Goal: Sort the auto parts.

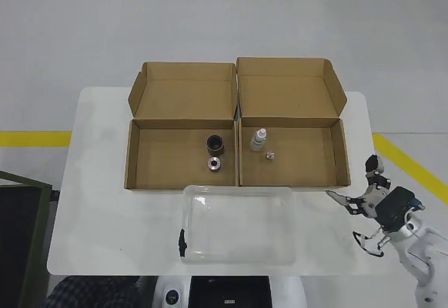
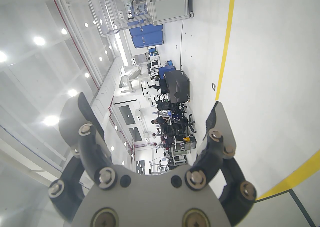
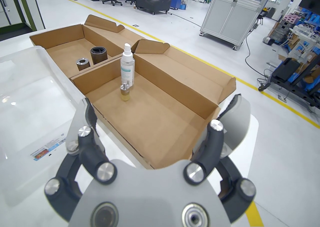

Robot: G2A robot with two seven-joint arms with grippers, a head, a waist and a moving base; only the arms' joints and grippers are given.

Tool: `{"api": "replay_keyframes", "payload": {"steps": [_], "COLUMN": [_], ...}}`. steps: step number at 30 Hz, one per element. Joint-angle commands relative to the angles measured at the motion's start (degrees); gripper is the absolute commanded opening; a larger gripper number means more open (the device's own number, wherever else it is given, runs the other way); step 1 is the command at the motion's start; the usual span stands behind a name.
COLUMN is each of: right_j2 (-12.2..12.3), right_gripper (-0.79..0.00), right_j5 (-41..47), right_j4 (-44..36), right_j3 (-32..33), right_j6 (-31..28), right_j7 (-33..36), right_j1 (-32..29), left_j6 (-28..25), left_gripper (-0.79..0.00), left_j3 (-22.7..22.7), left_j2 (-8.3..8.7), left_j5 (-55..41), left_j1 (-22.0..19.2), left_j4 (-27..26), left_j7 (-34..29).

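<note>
**Parts lodged in two boxes, both grippers wide and unladen**

Sorting is judged to be at or near its last step. On a table two cardboard boxes are set side by side at the centre of the top view, the left box touching the right box. A clear plastic bin is laid just below them. A spray bottle is stood upright in the right box near its left wall. A dark sleeve and, just below it, a grey bushing are placed in the left box near its right wall. A small brass fitting is set just beside the bottle. A small black item is seen at the bin's left edge; whether it is a part cannot be told.

The right gripper is held at the lower right of the top view, just off the right box's lower right corner, jaws spread wide with nothing between them. The bottle and fitting are found well apart from it, up and to the left; the black item is farther off, across the bin. The left gripper is likewise spread wide and unladen, pointed out at the room. If the black item is a part, a reach across the bin and a narrow pinch are judged to be called for next.
</note>
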Motion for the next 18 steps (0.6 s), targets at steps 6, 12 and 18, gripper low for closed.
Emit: {"api": "replay_keyframes", "payload": {"steps": [6, 12, 18], "right_j2": [0.04, 0.03, 0.03], "right_gripper": [0.0, 0.0, 0.0], "right_j5": [1.27, 1.46, 1.45], "right_j4": [1.07, 1.17, 1.17], "right_j3": [0.74, 0.73, 0.73], "right_j6": [0.83, 0.89, 0.89], "right_j7": [-0.47, -0.33, -0.34], "right_j1": [-0.54, -0.56, -0.55], "left_j6": [0.0, 0.0, 0.0], "left_gripper": [-0.001, -0.001, -0.001], "left_j3": [0.0, 0.0, 0.0], "left_j2": [0.0, 0.0, 0.0], "left_j5": [0.0, 0.0, 0.0], "left_j1": [0.0, 0.0, 0.0], "left_j4": [0.0, 0.0, 0.0], "left_j7": [0.0, 0.0, 0.0]}}
